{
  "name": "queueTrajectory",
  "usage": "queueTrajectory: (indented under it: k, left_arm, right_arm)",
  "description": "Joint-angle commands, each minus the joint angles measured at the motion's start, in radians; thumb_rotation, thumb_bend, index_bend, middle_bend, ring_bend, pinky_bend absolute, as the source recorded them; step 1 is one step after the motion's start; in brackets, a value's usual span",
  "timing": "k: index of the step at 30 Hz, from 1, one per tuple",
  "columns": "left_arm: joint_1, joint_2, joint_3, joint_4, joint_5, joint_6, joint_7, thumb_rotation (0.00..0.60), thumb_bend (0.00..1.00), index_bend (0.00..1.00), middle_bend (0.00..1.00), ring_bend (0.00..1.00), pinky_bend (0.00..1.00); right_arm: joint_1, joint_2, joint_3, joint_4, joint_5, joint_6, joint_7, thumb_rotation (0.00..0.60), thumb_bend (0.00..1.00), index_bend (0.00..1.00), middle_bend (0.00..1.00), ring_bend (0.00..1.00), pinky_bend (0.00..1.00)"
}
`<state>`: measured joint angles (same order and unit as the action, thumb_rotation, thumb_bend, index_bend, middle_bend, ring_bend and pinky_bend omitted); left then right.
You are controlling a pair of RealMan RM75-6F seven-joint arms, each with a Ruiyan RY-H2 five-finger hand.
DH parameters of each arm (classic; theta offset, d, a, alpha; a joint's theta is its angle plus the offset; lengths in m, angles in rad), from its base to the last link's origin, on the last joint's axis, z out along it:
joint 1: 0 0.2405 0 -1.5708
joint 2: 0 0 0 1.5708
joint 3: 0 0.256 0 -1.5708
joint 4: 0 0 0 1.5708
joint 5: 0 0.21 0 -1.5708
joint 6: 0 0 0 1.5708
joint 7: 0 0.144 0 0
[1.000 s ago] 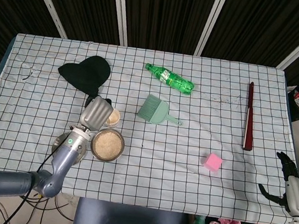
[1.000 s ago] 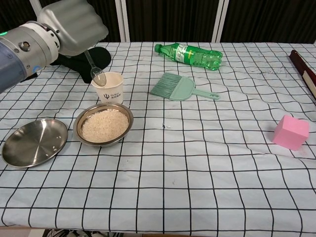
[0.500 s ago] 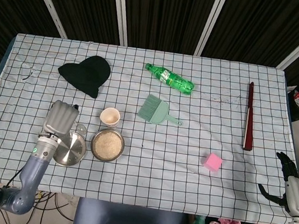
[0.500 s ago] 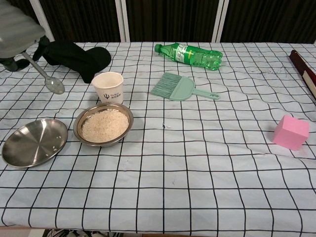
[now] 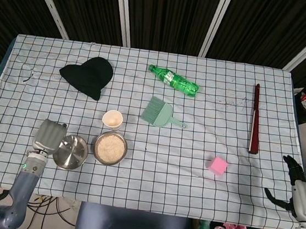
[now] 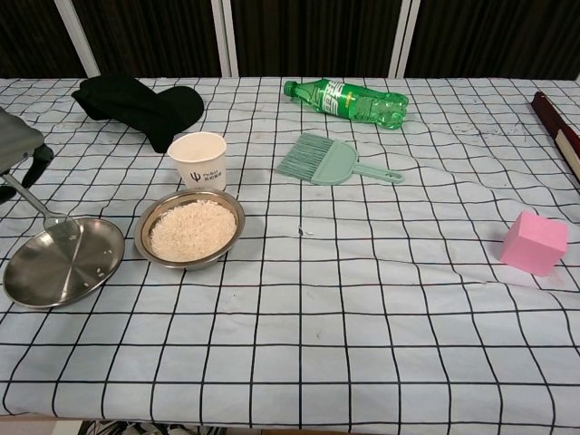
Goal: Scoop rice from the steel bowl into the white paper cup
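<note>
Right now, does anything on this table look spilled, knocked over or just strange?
A few loose rice grains lie in the steel plate, left of the rice bowl, where the left hand lowers its spoon. The green bottle lies on its side. The paper cup stands upright.

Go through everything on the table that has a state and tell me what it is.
steel bowl: holds rice
white paper cup: upright
steel plate: a few grains on it
spoon: held by left robot hand, bowl end on plate
green bottle: lying down
right robot hand: open, off table
</note>
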<state>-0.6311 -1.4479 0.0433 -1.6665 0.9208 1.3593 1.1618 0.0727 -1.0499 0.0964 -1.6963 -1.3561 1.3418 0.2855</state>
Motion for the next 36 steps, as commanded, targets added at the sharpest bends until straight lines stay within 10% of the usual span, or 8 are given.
queueTrajectory:
  k: [1, 29, 36]
  left_arm:
    - [0.014, -0.029, 0.001, 0.033, -0.002, -0.002, -0.019, 0.6, 0.49, 0.76, 1.0, 1.0, 1.0]
    - [0.084, -0.039, -0.032, 0.07, 0.031, -0.011, -0.164, 0.6, 0.13, 0.38, 0.98, 0.96, 1.0]
    - [0.147, 0.033, -0.009, 0.013, 0.167, 0.058, -0.338, 0.6, 0.12, 0.12, 0.37, 0.44, 0.54]
  right_arm:
    - [0.0, 0.0, 0.0, 0.0, 0.0, -0.001, 0.0, 0.6, 0.22, 0.0, 0.0, 0.0, 0.21]
    - [-0.001, -0.002, -0.001, 0.002, -0.003, 0.004, -0.007, 0.6, 0.22, 0.0, 0.0, 0.0, 0.21]
    - [0.0, -0.002, -0.003, 0.006, -0.004, 0.002, -0.015, 0.6, 0.22, 0.0, 0.0, 0.0, 0.21]
